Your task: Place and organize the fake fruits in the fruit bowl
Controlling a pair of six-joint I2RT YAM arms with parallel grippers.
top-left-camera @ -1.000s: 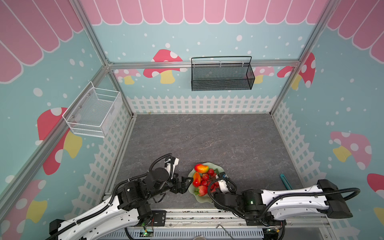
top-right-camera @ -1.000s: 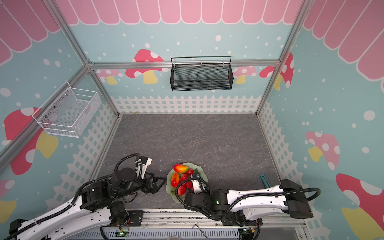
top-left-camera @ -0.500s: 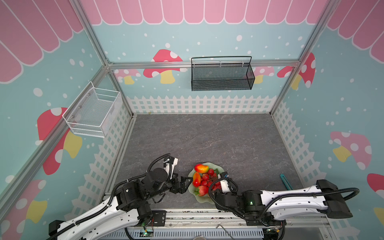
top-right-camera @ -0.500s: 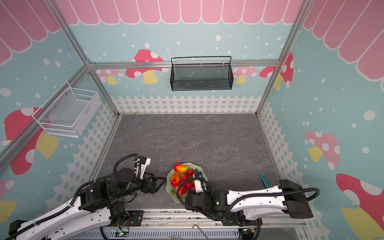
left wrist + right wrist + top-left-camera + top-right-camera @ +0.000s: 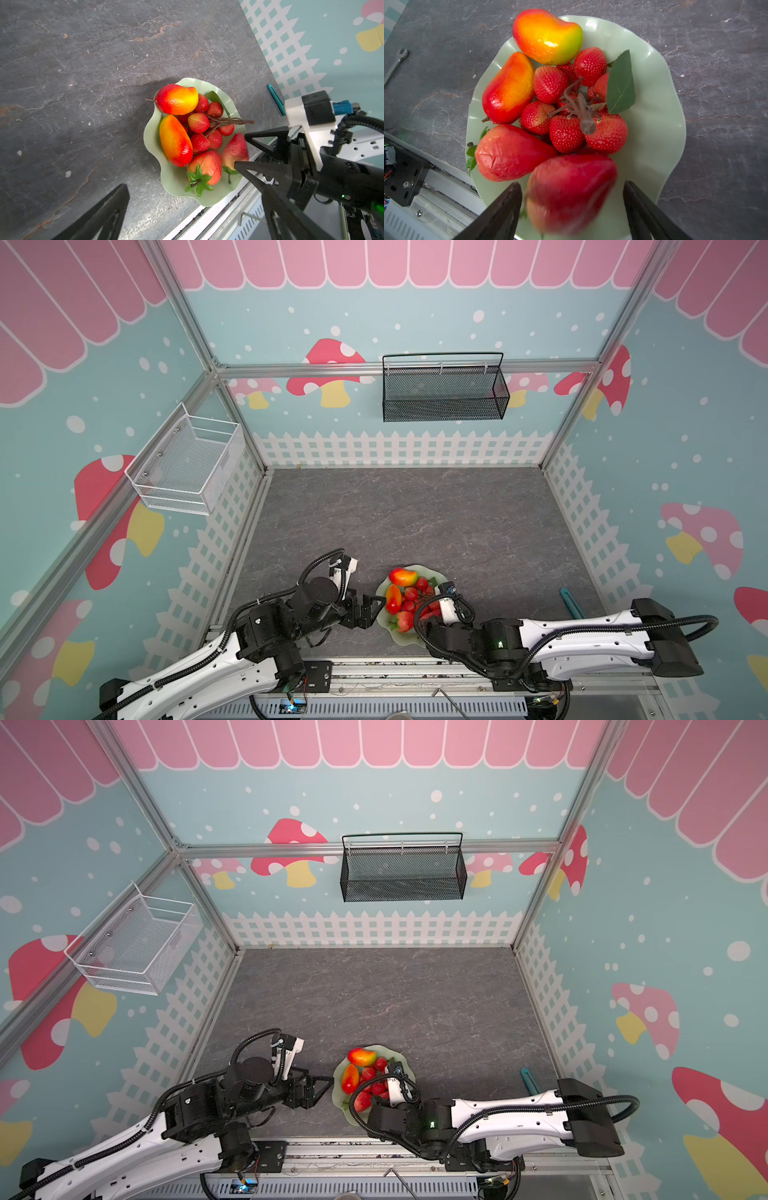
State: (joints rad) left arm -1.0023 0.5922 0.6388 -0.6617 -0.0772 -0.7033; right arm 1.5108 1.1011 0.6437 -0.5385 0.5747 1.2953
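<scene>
since the right gripper [image 5: 572, 209] is spread apart around a blurred strawberry [image 5: 569, 193], it could get rolled off the bowl [image 5: 660, 128] if nudged.

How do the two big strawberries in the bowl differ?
One big strawberry looks sharp and lies settled beside a mango; the other strawberry is blurred, between the right gripper's parted jaws. The first shows its leaves clearly, the second barely. Both are glossy red, over the bowl.
</scene>
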